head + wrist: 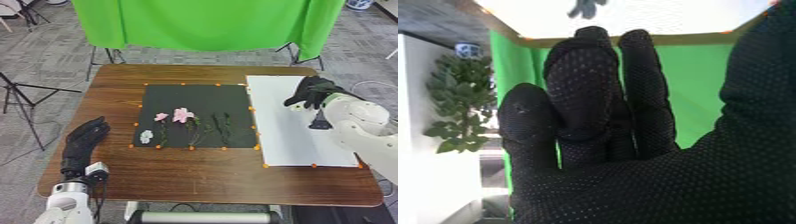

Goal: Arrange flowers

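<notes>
Tabletop [120, 100] between left hand [84, 137] and mat edge [149, 102]

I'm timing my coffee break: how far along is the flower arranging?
Laid out already: pink flowers, a white flower and green stems on the black mat. In hand: nothing visible; the right hand is over the white sheet. Left: perhaps arranging there, if the mat is the supply.
</notes>
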